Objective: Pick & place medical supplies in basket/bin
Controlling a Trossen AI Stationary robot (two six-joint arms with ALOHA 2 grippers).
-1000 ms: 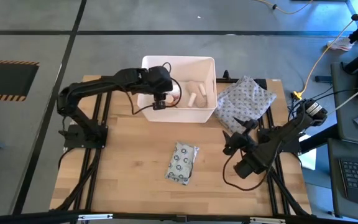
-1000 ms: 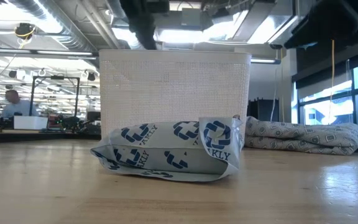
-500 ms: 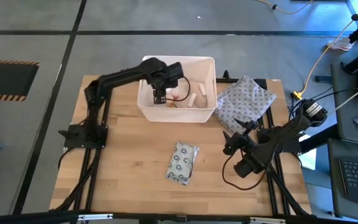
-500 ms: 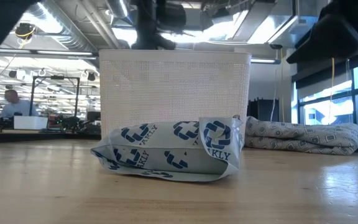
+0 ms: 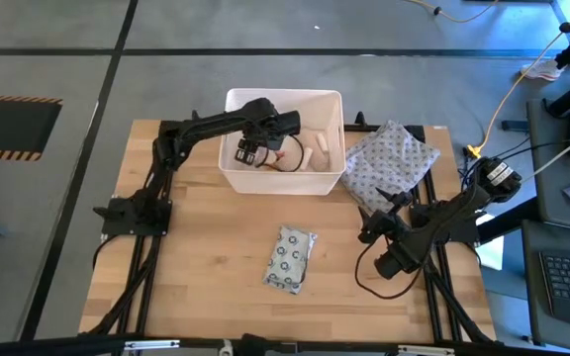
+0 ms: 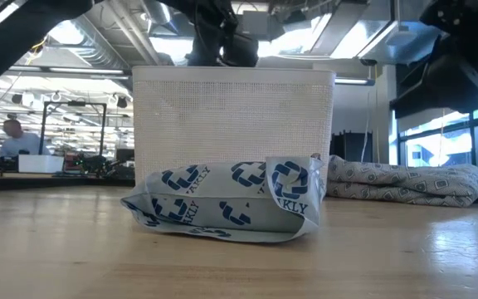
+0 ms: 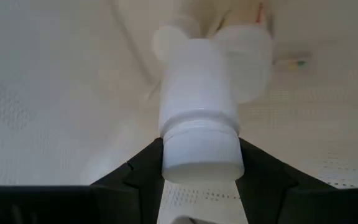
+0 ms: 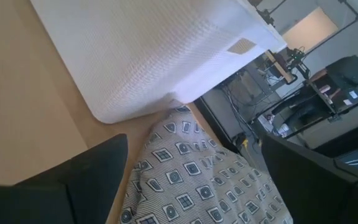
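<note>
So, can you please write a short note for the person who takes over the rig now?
Left tool: shut on a white pill bottle, held inside the white bin.
Right tool: open, empty, waiting over the table by the patterned cloth pouch.
Done: gauze rolls and other small supplies lie in the bin.
Left: release the bottle, then pick the flat dotted packet from the table in front of the bin.

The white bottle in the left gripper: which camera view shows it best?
The left wrist view: the white bottle is in the middle of the frame, clamped between the left gripper fingers inside the bin. The high view shows only the gripper over the bin; the low view and right wrist view show none of it.
</note>
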